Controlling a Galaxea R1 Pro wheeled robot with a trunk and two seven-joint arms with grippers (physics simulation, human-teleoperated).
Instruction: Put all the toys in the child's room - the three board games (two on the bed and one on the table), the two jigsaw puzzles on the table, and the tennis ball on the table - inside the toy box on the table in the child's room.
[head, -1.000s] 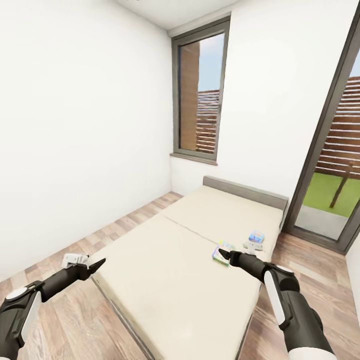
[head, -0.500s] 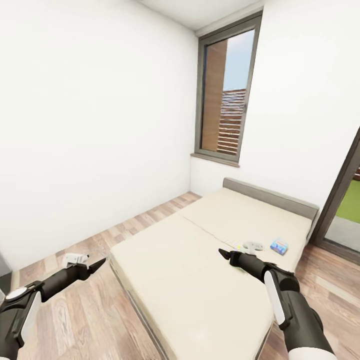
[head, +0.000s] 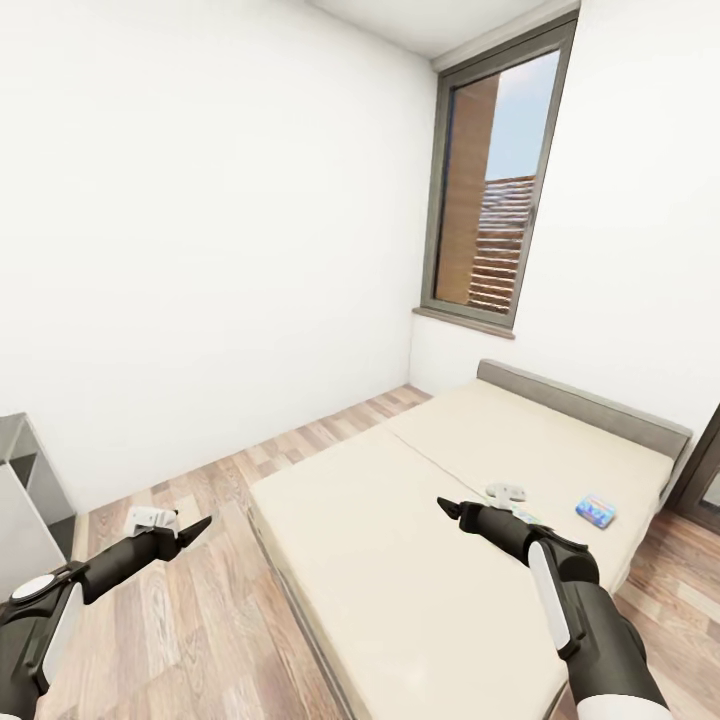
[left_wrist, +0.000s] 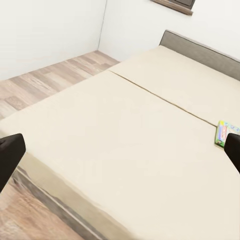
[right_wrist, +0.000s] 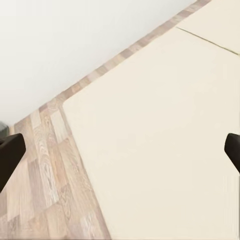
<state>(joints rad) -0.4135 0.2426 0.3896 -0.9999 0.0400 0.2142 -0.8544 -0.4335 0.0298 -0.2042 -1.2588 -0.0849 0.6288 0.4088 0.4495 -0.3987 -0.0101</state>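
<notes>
Both pincers hang low in the head view with nothing between their fingers. The left pincer (head: 195, 528), at about 8 o'clock, hovers over the wooden floor (head: 200, 640) beside the bed; in its wrist view the dark fingertips (left_wrist: 10, 155) sit far apart at opposite edges, so it is spread wide. The right pincer (head: 447, 508), at about 5 o'clock, hovers over the bed (head: 400, 560); its fingertips (right_wrist: 10, 155) are likewise far apart, also spread wide.

The bed has a plain beige mattress with a seam across it and a grey headboard (head: 585, 405) against the far wall. A blue board game (head: 595, 510) lies flat on the mattress at about 4 o'clock, near the bed's right edge. The left wrist view shows a second board game (left_wrist: 224, 132), with a green and yellow border, lying flat on the mattress. A tall window (head: 500, 190) stands at about 1 o'clock. A grey shelf unit (head: 25, 490) is at the left edge, near 9 o'clock.
</notes>
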